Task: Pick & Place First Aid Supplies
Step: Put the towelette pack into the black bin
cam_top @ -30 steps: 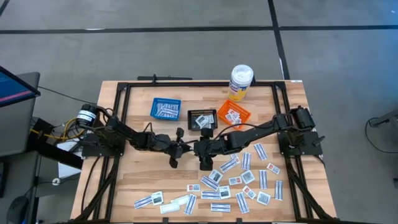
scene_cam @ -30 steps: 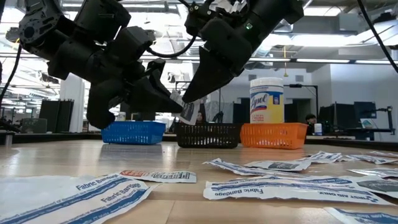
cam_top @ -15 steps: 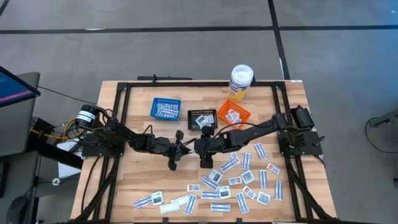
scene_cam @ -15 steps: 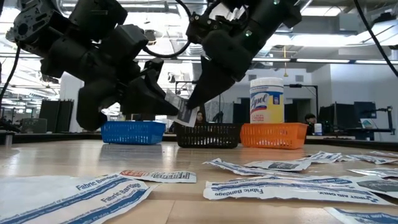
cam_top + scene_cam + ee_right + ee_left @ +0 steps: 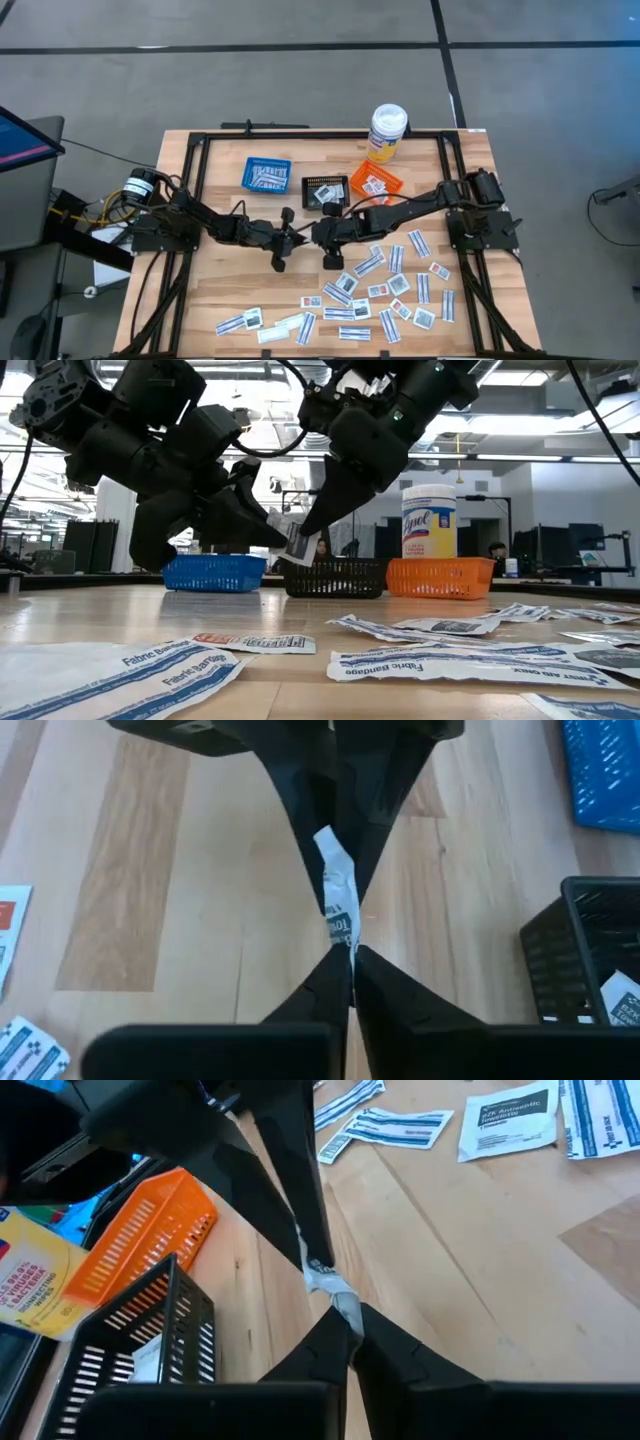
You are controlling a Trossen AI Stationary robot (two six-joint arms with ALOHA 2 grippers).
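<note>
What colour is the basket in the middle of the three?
Black: the small black plastic basket, clearest in the low view.

Bottle (image 5: pixel 387 131) (yellow label), three baskets (image 5: pixel 325 191).

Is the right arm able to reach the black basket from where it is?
Probably yes. The right gripper hangs just in front of the black basket with nothing between them, though the left gripper also pinches the same small packet.

Packet (image 5: pixel 338 910) pinched between both hands has its ends hidden by dark fingers and print too crumpled to read; from above it's too small to make out beside black basket (image 5: pixel 326 190), whose contents are unclear.
</note>
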